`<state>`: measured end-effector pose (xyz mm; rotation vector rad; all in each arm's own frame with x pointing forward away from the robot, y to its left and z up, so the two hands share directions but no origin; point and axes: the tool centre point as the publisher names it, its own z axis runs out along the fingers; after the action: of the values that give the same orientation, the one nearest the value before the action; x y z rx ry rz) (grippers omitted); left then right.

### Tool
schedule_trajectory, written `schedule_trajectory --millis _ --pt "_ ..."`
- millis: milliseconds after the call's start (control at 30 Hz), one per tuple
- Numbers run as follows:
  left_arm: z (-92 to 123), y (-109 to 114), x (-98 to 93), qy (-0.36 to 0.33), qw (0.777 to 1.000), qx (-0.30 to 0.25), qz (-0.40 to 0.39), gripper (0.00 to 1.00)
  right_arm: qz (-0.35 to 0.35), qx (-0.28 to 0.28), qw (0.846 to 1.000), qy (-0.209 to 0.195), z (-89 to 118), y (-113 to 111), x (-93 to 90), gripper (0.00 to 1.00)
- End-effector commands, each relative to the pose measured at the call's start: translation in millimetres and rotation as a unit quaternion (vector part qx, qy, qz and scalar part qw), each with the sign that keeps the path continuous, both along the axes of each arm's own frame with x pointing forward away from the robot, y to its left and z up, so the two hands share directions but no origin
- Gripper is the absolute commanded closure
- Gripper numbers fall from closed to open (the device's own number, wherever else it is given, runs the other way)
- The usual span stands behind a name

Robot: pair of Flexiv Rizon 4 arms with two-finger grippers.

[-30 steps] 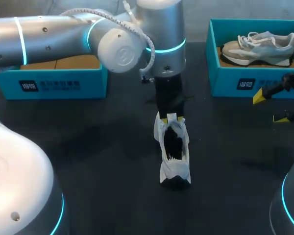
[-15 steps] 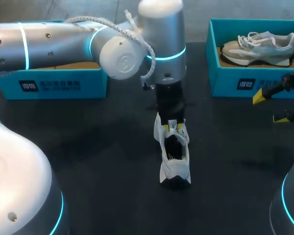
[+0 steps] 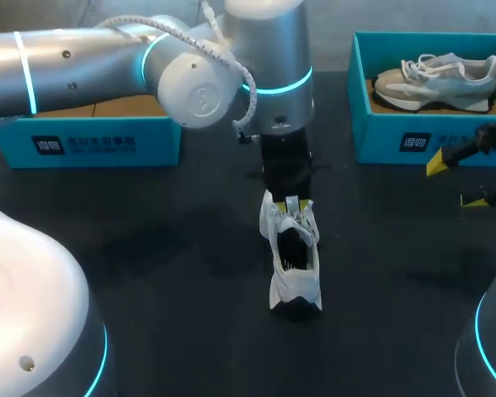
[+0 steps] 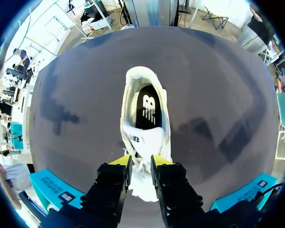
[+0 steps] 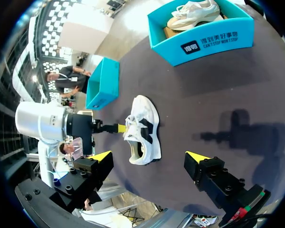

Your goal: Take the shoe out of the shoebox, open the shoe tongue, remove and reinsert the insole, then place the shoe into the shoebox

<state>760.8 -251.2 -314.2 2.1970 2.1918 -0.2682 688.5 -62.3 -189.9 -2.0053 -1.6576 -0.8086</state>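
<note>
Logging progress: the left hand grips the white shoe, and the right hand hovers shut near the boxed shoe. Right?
The right hand is open, not shut; the right wrist view shows its yellow tips wide apart. The rest holds.

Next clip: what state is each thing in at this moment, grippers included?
white shoe: upright on the table, out of any box.
insole: seated inside the white shoe.
left gripper: shut on the white shoe at its tongue and laces.
right gripper: open, empty.
left shoebox: open-topped, inside mostly hidden.
right shoebox: open-topped, holding a grey shoe.
</note>
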Motion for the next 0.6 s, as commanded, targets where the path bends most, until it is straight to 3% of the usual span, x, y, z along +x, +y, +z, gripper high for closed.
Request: schedule_trajectory --millis 33,600 --pt "-21 -14 4.2 0.011 1.0 0.009 -0.002 0.74 -0.001 -0.002 1.0 0.001 0 1 -0.1 0.0" --pt "-45 -5 -22.4 0.047 0.999 0.019 -0.017 0.76 -0.001 -0.002 1.0 0.001 0 1 -0.1 0.0"
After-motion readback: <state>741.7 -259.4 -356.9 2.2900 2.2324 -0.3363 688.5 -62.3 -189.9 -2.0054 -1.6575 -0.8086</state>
